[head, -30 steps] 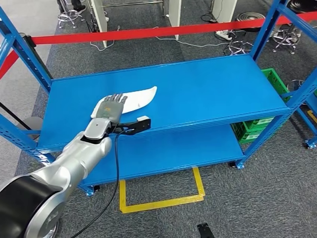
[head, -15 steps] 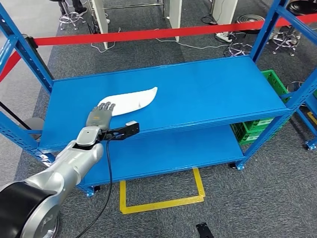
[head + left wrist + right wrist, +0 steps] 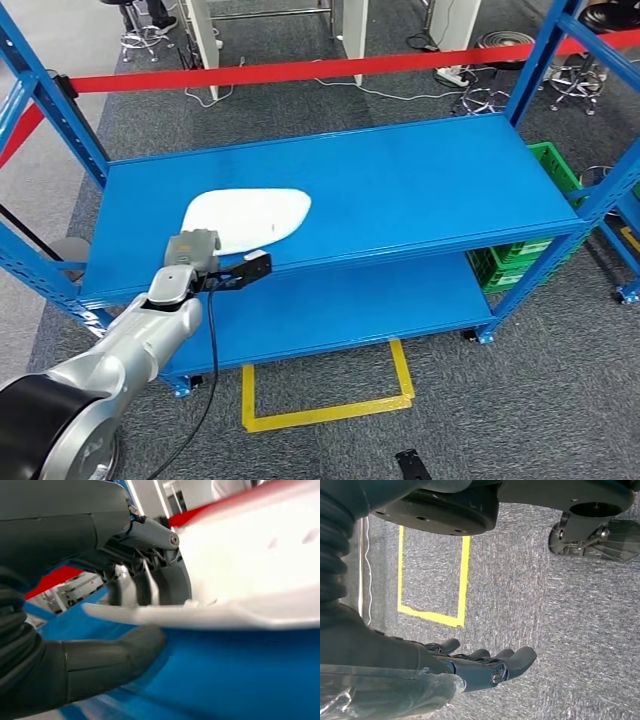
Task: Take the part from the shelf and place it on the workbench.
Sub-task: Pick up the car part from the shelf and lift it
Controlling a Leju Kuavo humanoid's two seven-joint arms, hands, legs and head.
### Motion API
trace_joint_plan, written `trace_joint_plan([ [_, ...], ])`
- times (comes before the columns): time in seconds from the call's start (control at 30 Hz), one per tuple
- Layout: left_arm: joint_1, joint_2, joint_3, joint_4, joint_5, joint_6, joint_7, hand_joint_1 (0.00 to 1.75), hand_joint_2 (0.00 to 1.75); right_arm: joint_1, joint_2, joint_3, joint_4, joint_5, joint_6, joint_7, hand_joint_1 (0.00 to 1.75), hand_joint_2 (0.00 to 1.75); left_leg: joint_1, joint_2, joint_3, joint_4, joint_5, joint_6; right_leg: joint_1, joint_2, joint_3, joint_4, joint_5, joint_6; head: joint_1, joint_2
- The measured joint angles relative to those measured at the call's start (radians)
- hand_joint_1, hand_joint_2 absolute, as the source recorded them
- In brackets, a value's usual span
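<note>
The white part, a flat curved panel, lies on the blue shelf's upper deck towards its left front. My left hand is at the part's near left end, by the shelf's front edge. In the left wrist view the dark fingers lie on top of the part's thin edge and the thumb sits under it, so the hand pinches that edge. My right hand hangs over the grey floor with its fingers stretched out and nothing in it.
A lower blue deck runs beneath the upper one. Red barrier tape crosses behind the shelf. A green crate stands at the right end. A yellow tape square marks the floor in front. Blue uprights frame both sides.
My left hand has drawn back towards the shelf's front edge and closed on the part's near end. The part has turned and slid nearer with it, now showing a broader face.
</note>
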Motion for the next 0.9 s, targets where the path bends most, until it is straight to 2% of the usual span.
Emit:
trace_joint_plan([
  [0.2, -0.012, 0.0, 0.003, 0.0, -0.002, 0.002, 0.0, 1.68, 1.75, 0.0, 0.0, 0.0, 0.0, 0.0, 0.0, 0.0, 0.0, 1.75, -0.001, 0.0, 0.001, 0.0, -0.001, 0.001, -0.001, 0.0, 0.001, 0.0, 0.0, 0.001, 0.0, 0.0],
  [0.33, -0.016, 0.0, 0.003, 0.0, -0.004, 0.003, 0.0, 1.58, 0.0, 0.0, 0.0, 0.0, 0.0, 0.0, 0.0, 0.0, 0.0, 1.75, -0.001, 0.001, 0.001, 0.0, -0.002, 0.001, -0.001, 0.001, 0.001, -0.001, 0.0, 0.001, 0.0, 0.0],
  [0.57, -0.018, 0.001, 0.004, 0.0, -0.007, 0.002, 0.0, 1.75, 0.0, 0.0, 0.0, 0.0, 0.0, -0.003, 0.0, 0.001, 0.0, 1.75, -0.001, 0.0, 0.002, 0.0, -0.001, 0.001, -0.001, 0.001, 0.002, -0.001, 0.0, 0.001, 0.0, 0.0],
  [0.87, -0.014, 0.003, 0.004, 0.0, -0.011, 0.01, -0.032, 1.75, 0.0, 0.001, 0.0, 0.0, 0.0, -0.002, 0.0, 0.001, 0.0, 1.75, -0.001, 0.0, 0.002, 0.0, -0.001, 0.001, -0.001, 0.0, 0.002, -0.001, 0.0, 0.001, 0.0, 0.0],
  [0.9, -0.012, 0.004, 0.004, 0.0, -0.012, 0.015, -0.034, 1.75, 0.44, 0.002, 0.0, 0.0, 0.0, -0.002, 0.0, 0.001, 0.0, 1.75, -0.001, 0.0, 0.002, 0.0, -0.001, 0.001, -0.001, 0.0, 0.002, -0.001, 0.0, 0.001, 0.0, 0.0],
])
